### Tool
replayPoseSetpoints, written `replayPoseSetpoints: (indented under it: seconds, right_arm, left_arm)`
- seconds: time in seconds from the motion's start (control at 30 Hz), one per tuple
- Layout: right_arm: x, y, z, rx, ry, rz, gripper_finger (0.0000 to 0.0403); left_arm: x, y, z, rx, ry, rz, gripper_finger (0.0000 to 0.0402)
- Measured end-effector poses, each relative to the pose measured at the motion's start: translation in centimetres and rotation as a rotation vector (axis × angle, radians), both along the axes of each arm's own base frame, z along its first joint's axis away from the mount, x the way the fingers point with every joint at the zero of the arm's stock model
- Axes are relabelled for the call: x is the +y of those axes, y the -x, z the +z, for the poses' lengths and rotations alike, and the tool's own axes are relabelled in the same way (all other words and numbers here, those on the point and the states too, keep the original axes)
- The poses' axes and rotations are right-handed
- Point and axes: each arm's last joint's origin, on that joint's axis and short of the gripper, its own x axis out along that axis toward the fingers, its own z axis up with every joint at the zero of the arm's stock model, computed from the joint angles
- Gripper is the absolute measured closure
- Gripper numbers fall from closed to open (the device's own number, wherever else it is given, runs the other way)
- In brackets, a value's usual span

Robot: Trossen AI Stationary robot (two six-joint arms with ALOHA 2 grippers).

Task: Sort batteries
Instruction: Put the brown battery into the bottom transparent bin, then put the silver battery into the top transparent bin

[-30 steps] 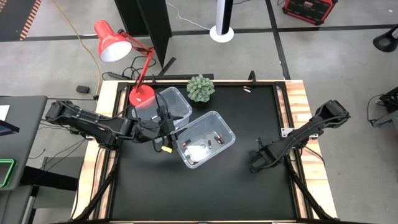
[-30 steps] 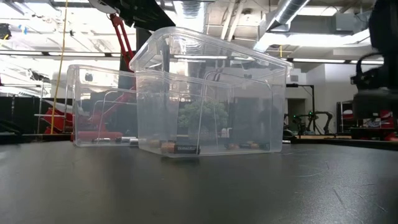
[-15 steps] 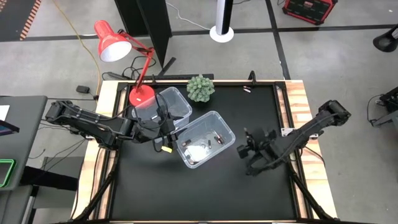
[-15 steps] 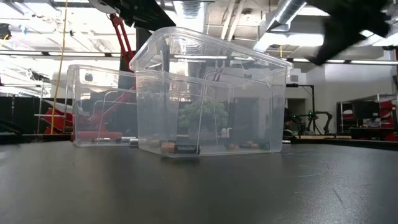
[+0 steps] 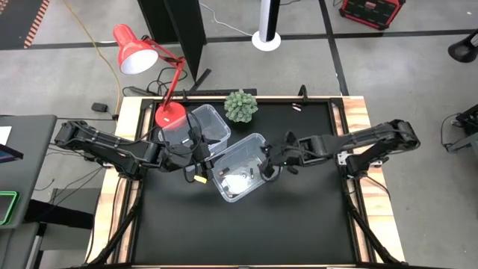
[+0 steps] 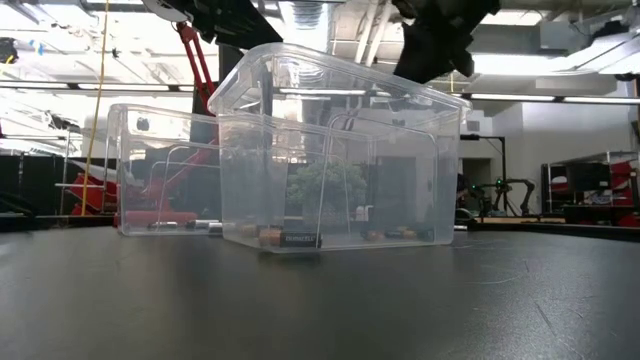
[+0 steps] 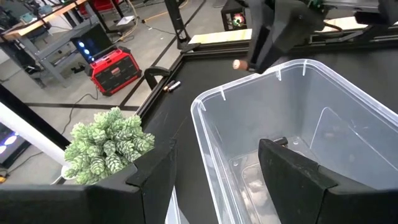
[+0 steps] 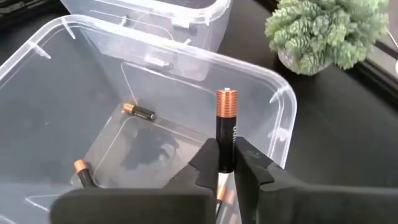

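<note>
Right wrist view: the right gripper [image 8: 226, 163] pinches a copper-topped battery [image 8: 226, 127] upright between its fingers, just above the clear bin [image 8: 281, 134]. Below the fingers, at least three similar batteries [image 8: 138, 111] lie inside. The left gripper [image 7: 211, 168] is partly open over the other bin [image 7: 208, 134].

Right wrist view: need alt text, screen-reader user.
The right gripper pinches a dark battery with a copper end, held upright over a clear plastic bin. At least three more copper-ended batteries lie on the bin's floor; a second clear bin and a small green plant sit on the black table beyond.
</note>
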Motion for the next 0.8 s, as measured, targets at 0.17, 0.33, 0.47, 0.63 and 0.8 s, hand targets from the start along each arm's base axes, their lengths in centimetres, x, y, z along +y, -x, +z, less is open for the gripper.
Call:
replayPoseSetpoints:
  seconds: [0.17, 0.33, 0.47, 0.63, 0.8]
  right_arm:
    - [-0.4, -0.2, -0.1, 0.029, -0.047, 0.089, 0.0277]
    - [-0.2, -0.7, -0.4, 0.043, -0.009, 0.155, 0.0181]
    - [-2.1, -0.3, 0.5, 0.007, 0.134, -0.032, 0.0150]
    - [-5.9, 0.9, 2.2, -0.061, 0.164, -0.208, 0.0157]
    - [-10.5, 2.0, 2.3, -0.049, 0.159, -0.376, 0.0172]
  left_arm:
    - [0.0, 0.0, 0.0, 0.001, -0.002, -0.001, 0.0182]
    - [0.0, 0.0, 0.0, 0.007, -0.012, -0.004, 0.0182]
    - [0.0, 0.0, 0.0, 0.007, -0.012, -0.004, 0.0182]
    - [0.0, 0.0, 0.0, 0.007, -0.011, -0.004, 0.0182]
    - [0.0, 0.0, 0.0, 0.008, -0.014, -0.005, 0.0182]
